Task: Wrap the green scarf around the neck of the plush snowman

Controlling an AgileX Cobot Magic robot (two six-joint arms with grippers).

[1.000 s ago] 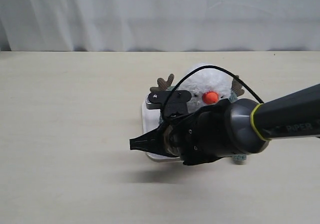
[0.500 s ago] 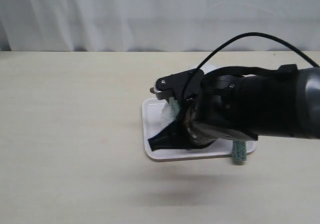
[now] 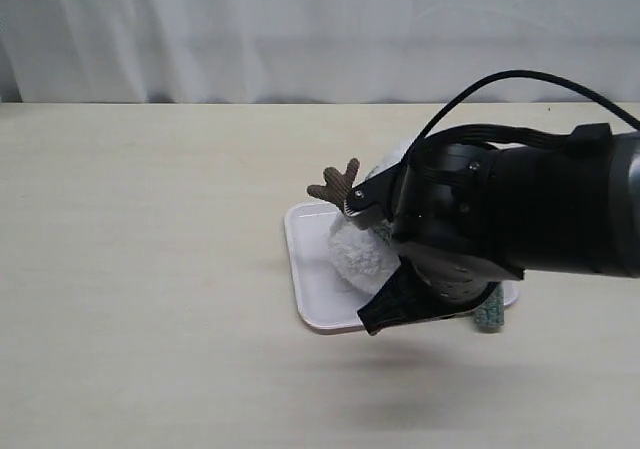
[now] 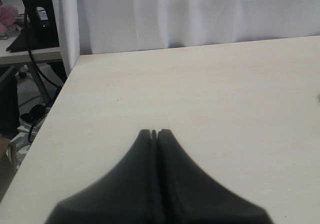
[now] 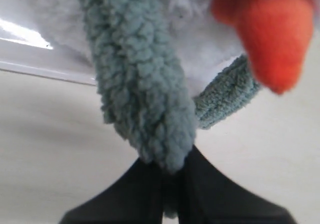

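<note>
the right gripper (image 5: pixel 171 173) is pressed together on the green scarf (image 5: pixel 140 84), pinching the fuzzy strip at its tip so that the strand runs from between the dark fingers up against the plush snowman (image 3: pixel 362 254). in the right wrist view the snowman's orange nose (image 5: pixel 272 39) sits very near the camera, with white fluff around it, and a second stretch of the scarf shows between the nose and the pinched strand, coming out from under the white plush. the snowman stands on a white tray (image 3: pixel 305 269) near the middle of the pale worktop (image 3: pixel 150 269). in the exterior view most of the snowman is hidden behind the bulky dark right arm (image 3: pixel 520 209), which reaches in from the right and hangs over the tray; only a lump of its white body and one brown antler-like arm (image 3: pixel 336 182) show to the left of the arm. a short scarf end (image 3: pixel 489 316) peeks out below the arm at the tray's near right corner. a black cable (image 3: pixel 500 74) arcs over the arm. the left gripper (image 4: pixel 154 132) has its fingers pressed together with nothing between them, and it points over bare worktop toward the edge, well apart from the tray. a white curtain (image 3: pixel 300 29) hangs behind the worktop.
</note>
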